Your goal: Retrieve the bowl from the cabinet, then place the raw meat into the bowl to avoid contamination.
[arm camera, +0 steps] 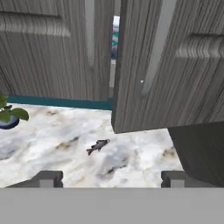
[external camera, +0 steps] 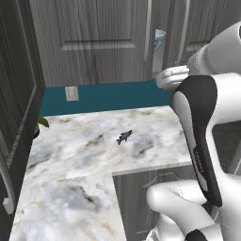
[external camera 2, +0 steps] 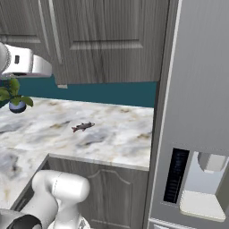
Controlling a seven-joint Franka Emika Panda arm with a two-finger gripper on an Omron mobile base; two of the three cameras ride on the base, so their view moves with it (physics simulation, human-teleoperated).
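In the hand view the two dark fingertips (arm camera: 46,178) of the gripper (arm camera: 110,179) are seen far apart at the bottom edge, spread wide with nothing between them. Above them, near the middle of that frame, the raw meat (arm camera: 97,146) lies flat on the marble counter (arm camera: 52,153); the same small fish-shaped piece is found at centre in the left base view (external camera: 124,136) and left of centre in the right base view (external camera 2: 83,126). The cabinet (arm camera: 52,52) fills the upper half of the hand view, and its right door (arm camera: 175,65) stands slightly ajar, swung toward the camera, so that a narrow gap is left between the doors. Through that gap a sliver of the bowl (arm camera: 115,37) is made out at the top centre; in the left base view a larger part of the bowl (external camera: 159,40), pale blue outside and white inside, is shown in the upper right, inside the cabinet beside a long bar handle (external camera: 148,33). A potted green plant (external camera 2: 13,96) is seen at the left edge of the right base view, and a grey refrigerator with a dispenser (external camera 2: 197,134) is given by that view at the right. A wall socket (external camera: 71,93) on the teal backsplash appears in the left base view.
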